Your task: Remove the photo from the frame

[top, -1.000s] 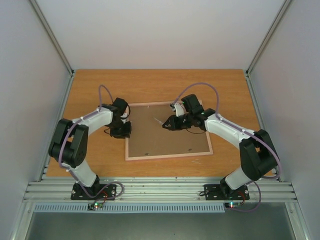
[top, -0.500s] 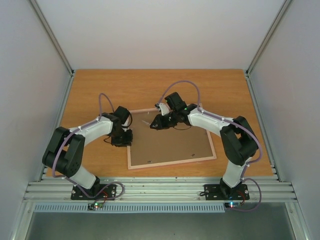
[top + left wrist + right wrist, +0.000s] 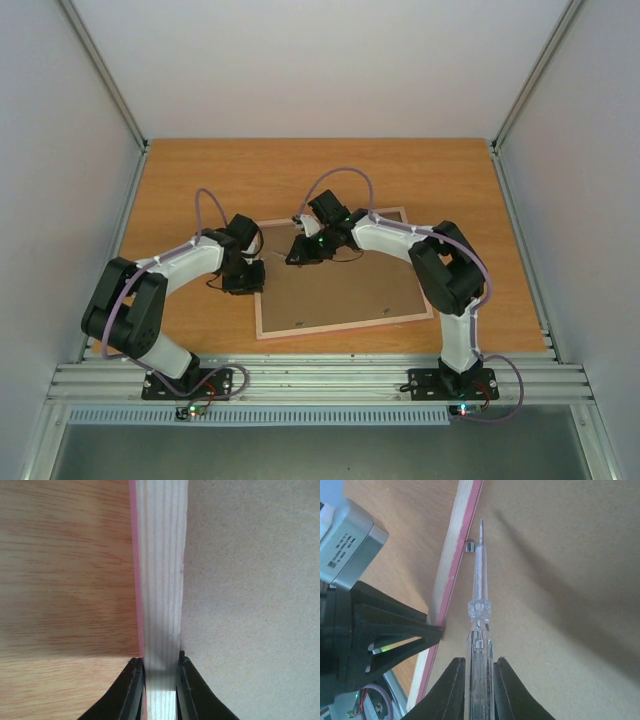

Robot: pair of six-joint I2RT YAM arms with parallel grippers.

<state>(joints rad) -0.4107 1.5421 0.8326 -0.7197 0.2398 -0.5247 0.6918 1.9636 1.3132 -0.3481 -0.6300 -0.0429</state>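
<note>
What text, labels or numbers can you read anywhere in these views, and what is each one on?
Grey box at the upper left of the right wrist view: a few lines of small dark print, too blurred to read.
On the frame, the backing board and the clear-handled tool: no writing shows.
Top view: nothing legible anywhere.

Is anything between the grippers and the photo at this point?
Yes. The frame lies back up and the brown backing board fills it, so no photo shows. A small metal tab at the rail sits on the board's edge; the screwdriver in the right gripper has its tip there.
</note>
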